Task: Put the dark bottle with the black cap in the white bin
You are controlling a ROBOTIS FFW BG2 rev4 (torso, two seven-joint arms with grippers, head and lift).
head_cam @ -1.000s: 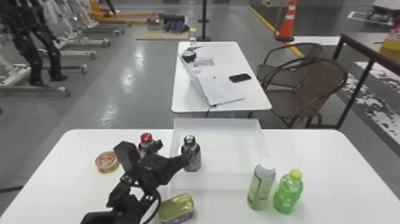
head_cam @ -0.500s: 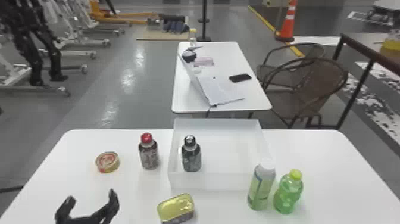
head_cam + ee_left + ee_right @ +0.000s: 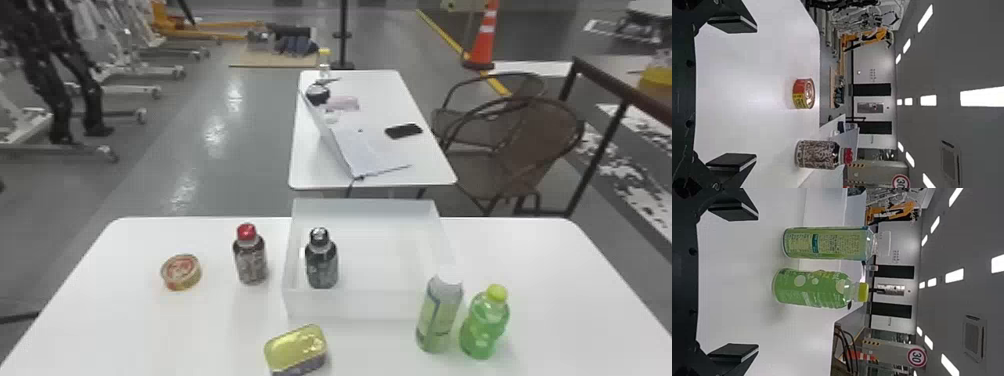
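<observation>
The dark bottle with the black cap (image 3: 321,260) stands upright inside the white bin (image 3: 370,304), near the bin's left wall. My left gripper (image 3: 732,96) is open in the left wrist view, its two fingers wide apart with nothing between them; the tin and the red-capped bottle lie beyond it. In the right wrist view my right gripper (image 3: 734,284) is open too, holding nothing, with the two green bottles farther out in front of it.
Left of the bin are a red-capped bottle (image 3: 251,257) and a round tin (image 3: 181,272). A yellow-lidded tin (image 3: 296,348) lies before the bin. A green-labelled bottle (image 3: 439,315) and a green bottle with a yellow cap (image 3: 484,322) stand at its front right.
My left gripper has let go of the dark bottle, which stays in the bin. The left arm has drawn back toward the bottom edge and out of the head view.
</observation>
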